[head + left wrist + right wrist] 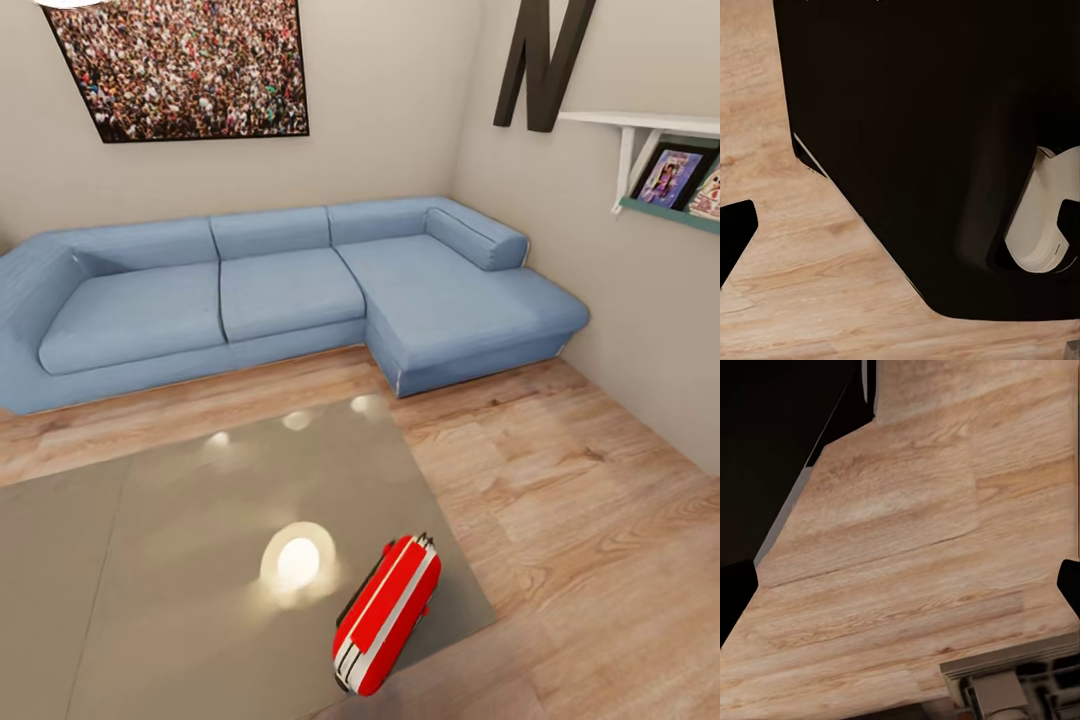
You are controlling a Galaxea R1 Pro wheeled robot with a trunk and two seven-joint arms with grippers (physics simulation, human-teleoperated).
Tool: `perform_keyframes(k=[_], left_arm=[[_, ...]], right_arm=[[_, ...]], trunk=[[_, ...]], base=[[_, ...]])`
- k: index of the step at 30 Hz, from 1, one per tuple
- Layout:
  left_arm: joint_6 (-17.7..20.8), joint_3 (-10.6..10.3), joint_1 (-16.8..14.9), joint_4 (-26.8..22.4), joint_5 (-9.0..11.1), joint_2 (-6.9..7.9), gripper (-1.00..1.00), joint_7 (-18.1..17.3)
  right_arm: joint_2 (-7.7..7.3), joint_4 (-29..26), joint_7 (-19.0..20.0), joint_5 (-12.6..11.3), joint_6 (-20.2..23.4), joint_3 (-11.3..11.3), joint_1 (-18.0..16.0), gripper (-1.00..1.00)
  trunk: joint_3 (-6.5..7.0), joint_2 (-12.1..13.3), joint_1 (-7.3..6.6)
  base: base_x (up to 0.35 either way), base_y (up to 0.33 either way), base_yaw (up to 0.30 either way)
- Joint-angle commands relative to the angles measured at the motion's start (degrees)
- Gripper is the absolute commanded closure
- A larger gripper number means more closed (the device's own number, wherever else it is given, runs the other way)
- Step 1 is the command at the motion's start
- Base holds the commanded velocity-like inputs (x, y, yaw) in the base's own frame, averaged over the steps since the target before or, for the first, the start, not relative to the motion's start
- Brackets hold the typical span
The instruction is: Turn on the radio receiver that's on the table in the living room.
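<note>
The red radio receiver (385, 625) rests on the glossy grey-taupe table (150, 580), close to its near right corner. Its white edge band faces up and it looks tilted. In the left wrist view, my left gripper (900, 229) is open, dark fingertips (735, 234) wide apart over wood floor and a black body. My right gripper (900, 589) is open too, its fingertips (735, 592) at the picture's sides above bare floor. Neither holds anything.
A blue L-shaped sofa (290, 290) lines the far walls, under a crowd photo (185, 65) and a black letter N (545, 60). A white shelf with pictures (670, 170) hangs on the right wall. Light wood floor (580, 520) lies right of the table.
</note>
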Motion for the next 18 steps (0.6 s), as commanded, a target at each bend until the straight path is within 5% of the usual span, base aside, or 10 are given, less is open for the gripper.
perform_keyframes(k=[1, 7, 18], left_arm=[[0.0, 0.0, 0.0, 0.0, 0.0, 0.0, -1.0, 0.0], [0.0, 0.0, 0.0, 0.0, 0.1, 0.0, -1.0, 0.0], [0.0, 0.3, 0.0, 0.0, 0.3, 0.0, -1.0, 0.0]], right_arm=[[0.0, 0.0, 0.0, 0.0, 0.0, 0.0, 0.0, -1.0], [0.01, 0.0, 0.0, 0.0, 0.0, 0.0, 0.0, -1.0], [0.0, 0.0, 0.0, -0.1, 0.0, 0.0, 0.0, -1.0]], trunk=[[0.0, 0.0, 0.0], [0.0, 0.0, 0.0], [0.0, 0.0, 0.0]], base=[[0.311, 0.0, 0.0], [0.187, 0.0, 0.0], [0.014, 0.0, 0.0]])
